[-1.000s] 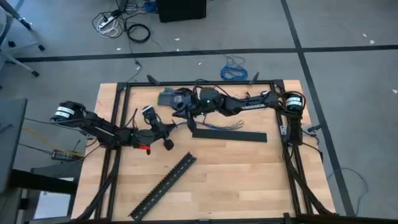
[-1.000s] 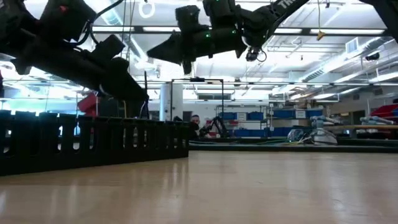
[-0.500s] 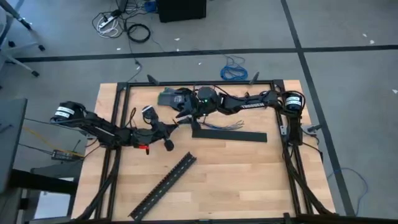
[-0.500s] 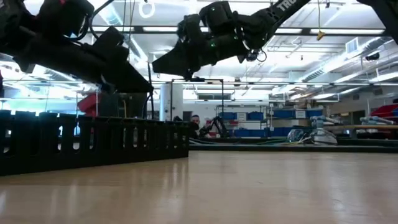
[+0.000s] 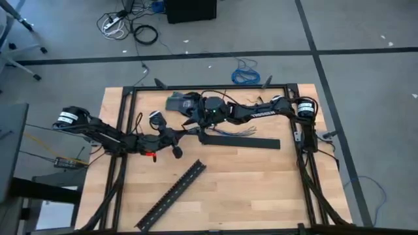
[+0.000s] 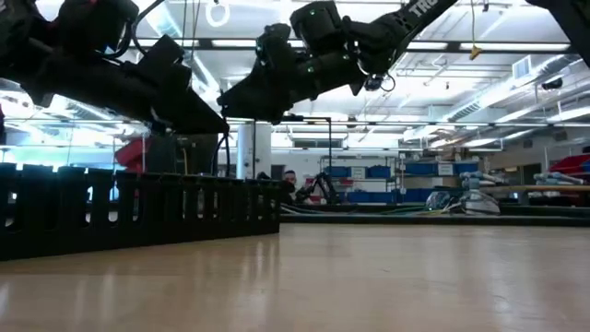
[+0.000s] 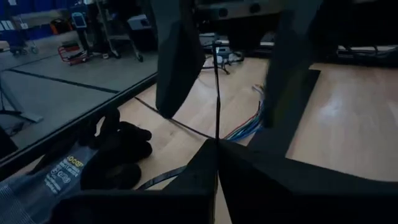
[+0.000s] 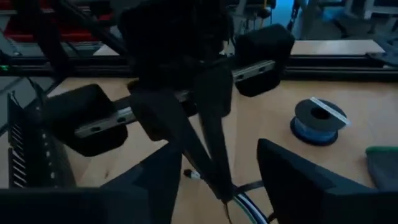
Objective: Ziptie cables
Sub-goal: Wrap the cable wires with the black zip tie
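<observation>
Meeting above the flat black plastic strip (image 5: 240,142) on the wooden bench (image 5: 261,189), left claw (image 5: 191,132) apparently pinches something thin; right claw (image 5: 193,119) spread, empty. Thin multicoloured cables (image 5: 239,132) lie alongside the strip.

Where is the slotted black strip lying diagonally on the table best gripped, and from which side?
Take the slotted black strip near its middle, coming straight down from above, with the end effector's fingers closing across its narrow width. It is long and slim and lies flat, with bare table along both long edges, so a mid-length grip should keep it balanced.
</observation>
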Controlling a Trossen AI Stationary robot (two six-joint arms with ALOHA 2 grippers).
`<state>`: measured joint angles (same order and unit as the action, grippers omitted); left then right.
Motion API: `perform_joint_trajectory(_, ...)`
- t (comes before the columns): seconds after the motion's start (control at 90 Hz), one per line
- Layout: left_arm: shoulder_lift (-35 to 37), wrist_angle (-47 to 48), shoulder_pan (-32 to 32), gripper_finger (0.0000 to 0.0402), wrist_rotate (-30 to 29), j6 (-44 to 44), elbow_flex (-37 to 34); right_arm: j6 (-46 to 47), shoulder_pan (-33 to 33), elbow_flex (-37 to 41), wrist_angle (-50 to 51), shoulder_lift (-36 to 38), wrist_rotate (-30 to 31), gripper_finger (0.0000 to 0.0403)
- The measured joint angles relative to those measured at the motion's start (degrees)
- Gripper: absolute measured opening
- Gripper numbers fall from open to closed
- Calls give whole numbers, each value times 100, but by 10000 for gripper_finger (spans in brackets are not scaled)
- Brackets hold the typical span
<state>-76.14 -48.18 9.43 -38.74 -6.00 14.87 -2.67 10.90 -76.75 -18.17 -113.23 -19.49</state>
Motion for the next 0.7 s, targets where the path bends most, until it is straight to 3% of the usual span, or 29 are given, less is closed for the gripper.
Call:
perform_joint_trajectory(0.078, 0, -2, 0, 3, 0, 0, 0, -1, -2, 0, 38, 0, -6, 140)
perform_joint_trajectory(0.189, 0, 10, 0, 3, 27, 0, 0, -202, -2, 2, 264, -4, -164, 38)
perform_joint_trajectory(0.233, 1, 8, 4, 3, 44, 2, 0, -240, -2, 2, 252, -4, -219, 17)
perform_joint_trajectory(0.7, 24, -56, -4, 3, -89, -2, 13, 21, 84, 20, -391, -22, -123, 1)
